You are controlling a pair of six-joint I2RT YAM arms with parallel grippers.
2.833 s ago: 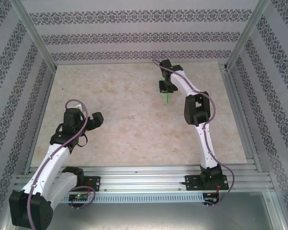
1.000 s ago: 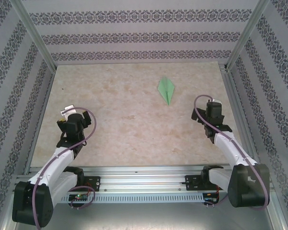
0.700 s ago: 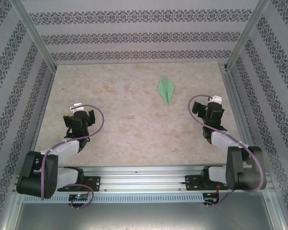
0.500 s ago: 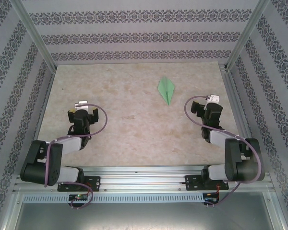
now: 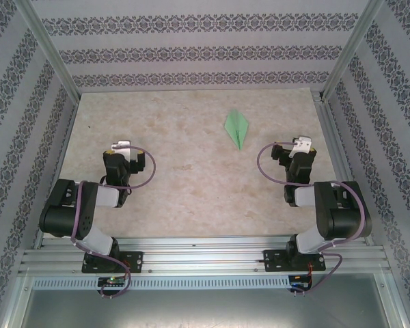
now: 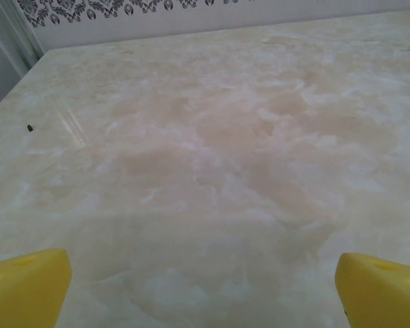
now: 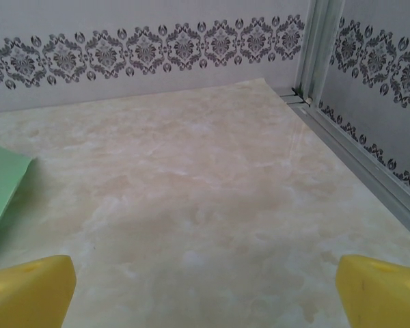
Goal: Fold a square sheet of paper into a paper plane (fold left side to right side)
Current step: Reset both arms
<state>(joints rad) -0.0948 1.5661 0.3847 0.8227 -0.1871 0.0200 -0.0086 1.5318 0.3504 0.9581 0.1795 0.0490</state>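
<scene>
While left arm (image 5: 89,198) and right arm (image 5: 328,205) sit tucked near their bases, paper plane (image 5: 237,128) lies flat on the worktop (image 5: 184,184), slightly right of centre, well apart from both. Left jaws wide open, empty, over bare worktop. Right jaws wide open, empty, plane's green edge at that wrist view's left.

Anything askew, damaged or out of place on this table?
Nothing stands out. The paper plane lies on the table as a neat narrow dart, tip toward the arms, apart from both grippers. The left gripper and right gripper are open and empty. One tiny dark speck sits near the table's left edge.
</scene>
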